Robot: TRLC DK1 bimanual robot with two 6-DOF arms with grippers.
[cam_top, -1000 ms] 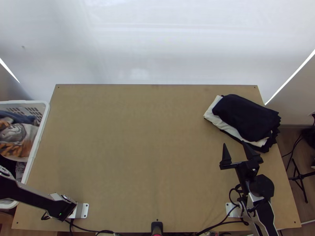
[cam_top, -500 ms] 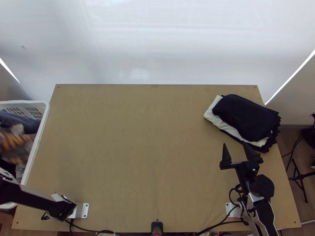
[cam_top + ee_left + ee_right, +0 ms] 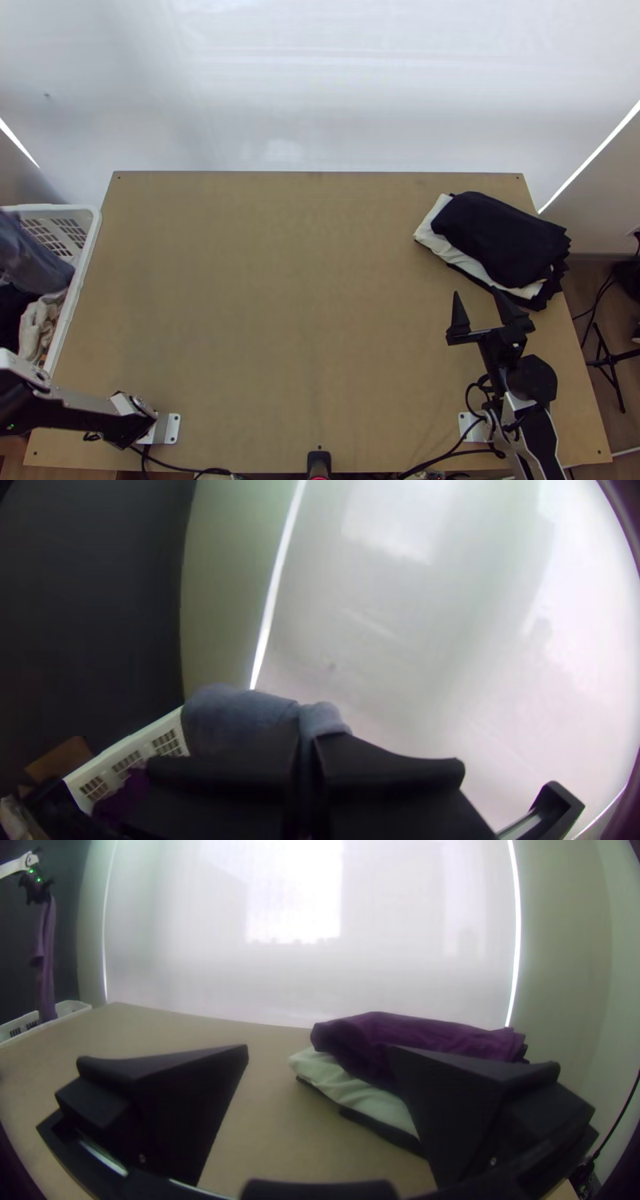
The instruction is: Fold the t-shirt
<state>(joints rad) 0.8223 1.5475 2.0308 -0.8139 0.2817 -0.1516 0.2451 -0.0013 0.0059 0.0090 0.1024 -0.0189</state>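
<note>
The left pincer [image 3: 307, 742] grasps the presumed t-shirt [image 3: 240, 715], hanging into the basket [image 3: 86, 256], likely to clear it before spreading; the right pincer [image 3: 477, 294] is released near the folded pile [image 3: 500, 240].

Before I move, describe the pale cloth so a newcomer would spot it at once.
At the far right of the wooden table lies a stack of folded cloth. The pale cloth is sandwiched in it, sticking out toward the table's middle. Its light colour sets it apart from the dark layers above and below.
</note>
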